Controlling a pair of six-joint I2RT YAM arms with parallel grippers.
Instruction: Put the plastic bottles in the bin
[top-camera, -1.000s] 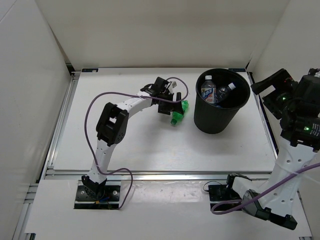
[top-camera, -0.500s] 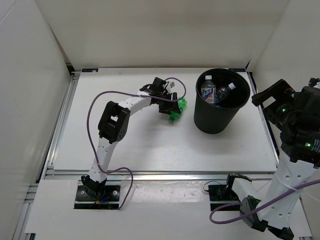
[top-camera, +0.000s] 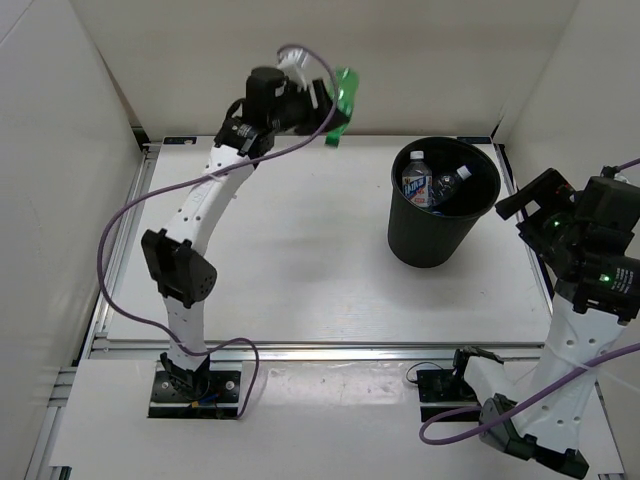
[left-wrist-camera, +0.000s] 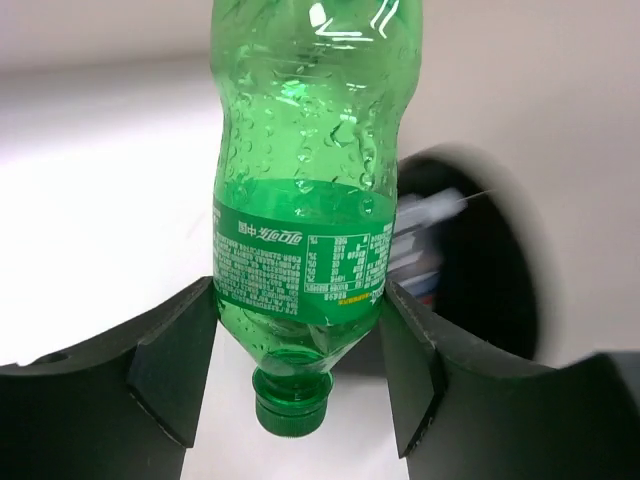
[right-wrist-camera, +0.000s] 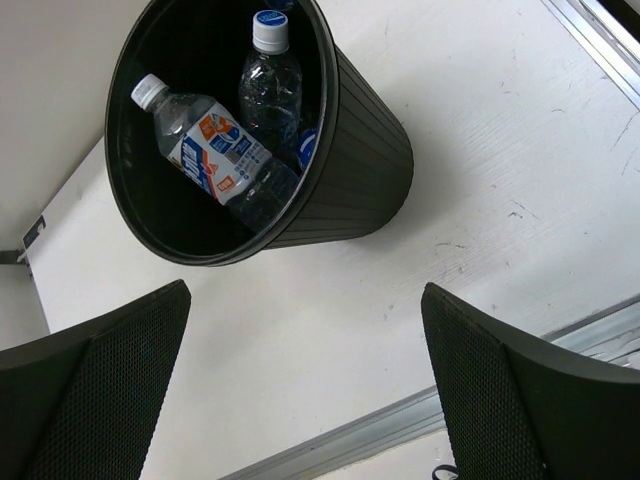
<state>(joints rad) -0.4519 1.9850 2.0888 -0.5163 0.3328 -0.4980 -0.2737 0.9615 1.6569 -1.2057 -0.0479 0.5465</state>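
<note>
My left gripper (top-camera: 328, 108) is raised high over the back of the table, left of the bin, and is shut on a translucent green plastic bottle (top-camera: 343, 100). In the left wrist view the green bottle (left-wrist-camera: 308, 200) sits cap-down between the two fingers (left-wrist-camera: 175, 365), which press its shoulder from both sides. The round black bin (top-camera: 432, 240) stands at the right back. A labelled bottle (top-camera: 416, 180) and a second bottle (top-camera: 452, 182) lie inside it. My right gripper (right-wrist-camera: 305, 300) hangs open near the bin (right-wrist-camera: 360, 170), with nothing in it.
White walls close in the table at the back and both sides. A metal rail (top-camera: 330, 350) runs along the table's front edge. The left arm's purple cable (top-camera: 120, 260) loops out to the left. The bin shows blurred behind the green bottle (left-wrist-camera: 485, 270).
The left gripper closed on the green bottle on the table, then lifted it high towards the back wall. The right arm sank slightly and stayed open.
</note>
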